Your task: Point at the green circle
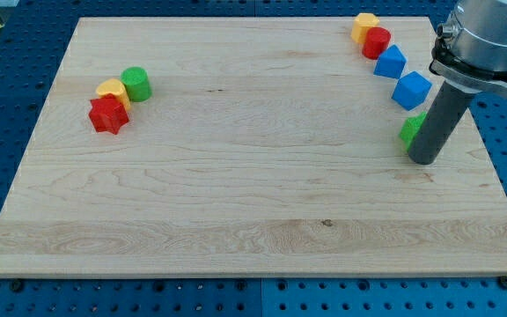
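Note:
The green circle (136, 84) stands at the view's left, near the top of the wooden board (236, 194). It touches a yellow block (112, 89), and a red star-like block (108, 114) sits just below that. My tip (423, 159) rests on the board at the view's right, far from the green circle. The rod partly hides a green block (412, 129) right beside it.
At the view's top right a yellow block (364, 25) and a red round block (378, 42) touch. Below them lie a blue block (391, 62) and a blue cube-like block (412, 90). The board's right edge is close to my tip.

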Tool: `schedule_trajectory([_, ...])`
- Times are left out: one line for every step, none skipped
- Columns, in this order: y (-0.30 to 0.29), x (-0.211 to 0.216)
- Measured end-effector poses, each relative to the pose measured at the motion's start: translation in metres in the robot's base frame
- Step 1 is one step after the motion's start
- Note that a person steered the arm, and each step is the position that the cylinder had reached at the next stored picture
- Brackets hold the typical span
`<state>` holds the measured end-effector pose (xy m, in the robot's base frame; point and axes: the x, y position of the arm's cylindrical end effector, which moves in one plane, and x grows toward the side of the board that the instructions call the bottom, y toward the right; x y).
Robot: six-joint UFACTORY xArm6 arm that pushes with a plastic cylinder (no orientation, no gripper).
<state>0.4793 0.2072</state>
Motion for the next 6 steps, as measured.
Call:
schedule_trajectory([0.000, -0.004])
schedule_trajectory([0.000, -0.009])
schedule_trajectory([0.000, -0.007])
schedule_trajectory([-0.036, 0.012])
schedule_trajectory([-0.093, -0.026])
schedule_trajectory([-0.143, -0.098])
